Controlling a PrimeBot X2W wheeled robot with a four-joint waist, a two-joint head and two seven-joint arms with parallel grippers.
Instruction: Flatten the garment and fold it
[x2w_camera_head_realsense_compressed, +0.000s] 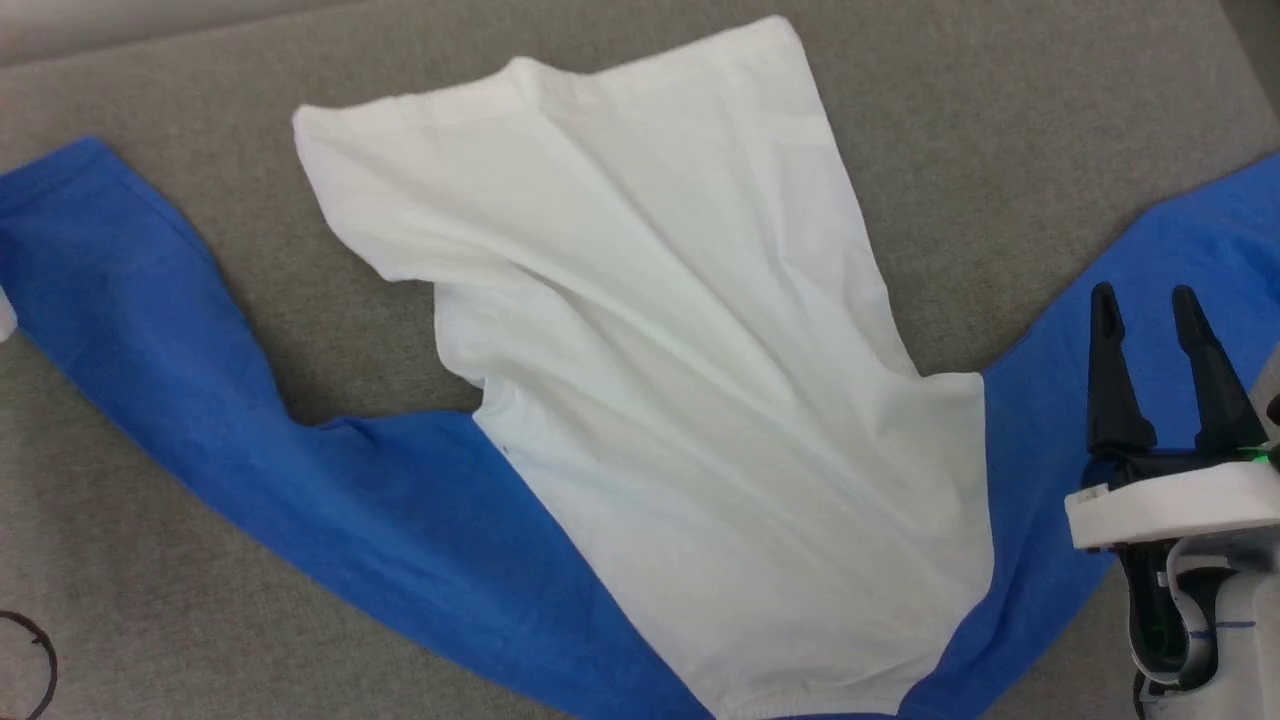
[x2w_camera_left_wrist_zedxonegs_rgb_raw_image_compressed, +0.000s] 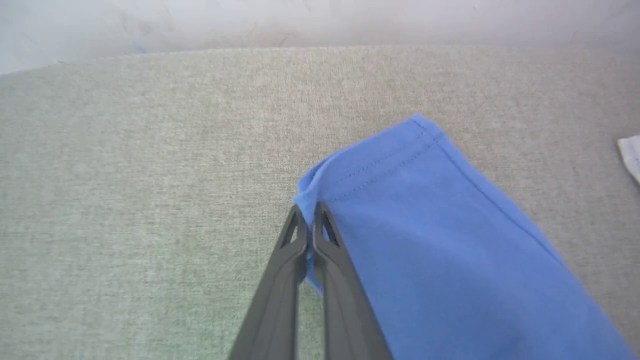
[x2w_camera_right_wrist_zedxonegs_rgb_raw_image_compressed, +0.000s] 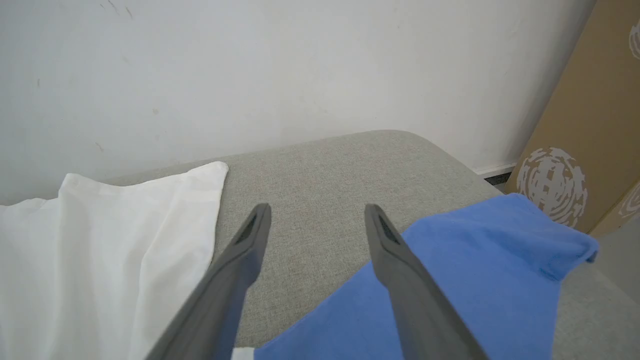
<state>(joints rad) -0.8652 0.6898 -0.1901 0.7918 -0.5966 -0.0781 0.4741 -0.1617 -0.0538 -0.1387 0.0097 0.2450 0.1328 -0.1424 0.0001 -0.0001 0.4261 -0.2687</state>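
- Grey woven cloth is covering the desk (x2w_camera_head_realsense_compressed: 1000, 120), and a pale wall (x2w_camera_right_wrist_zedxonegs_rgb_raw_image_compressed: 300, 65) is rising behind its rounded far corner, with a brown cardboard box (x2w_camera_right_wrist_zedxonegs_rgb_raw_image_compressed: 590, 125) standing to one side in the right wrist view.
- The garment (x2w_camera_head_realsense_compressed: 700, 380), a T-shirt, is lying spread across the middle of the desk. Its wrinkled white body panel (x2w_camera_right_wrist_zedxonegs_rgb_raw_image_compressed: 100, 250) is fanning away from the robot, and the two royal-blue sleeves are running out to either side.
- The left sleeve (x2w_camera_head_realsense_compressed: 120, 280) is stretching toward the upper left of the head view, and the right sleeve (x2w_camera_head_realsense_compressed: 1200, 230) is reaching the right edge.
- In the left wrist view, the left arm is reaching low along the desk, its fingers pointing at the stitched hem of a blue sleeve end.
- The left pincer (x2w_camera_left_wrist_zedxonegs_rgb_raw_image_compressed: 308, 210) is pressing its two fingers together on the corner of that hem. A fold of blue cloth is showing between them, and the corner is bunching up just past the tips.
- The right arm is sitting at the lower right of the head view, white wrist housing below and dark fingers pointing up the picture.
- The right pincer (x2w_camera_head_realsense_compressed: 1143, 297) is standing spread wide and gripping nothing. It is hanging over the inner edge of the right sleeve, with bare desk showing between the fingers in its own wrist view.
- Whether its fingers are touching the cloth I cannot tell.
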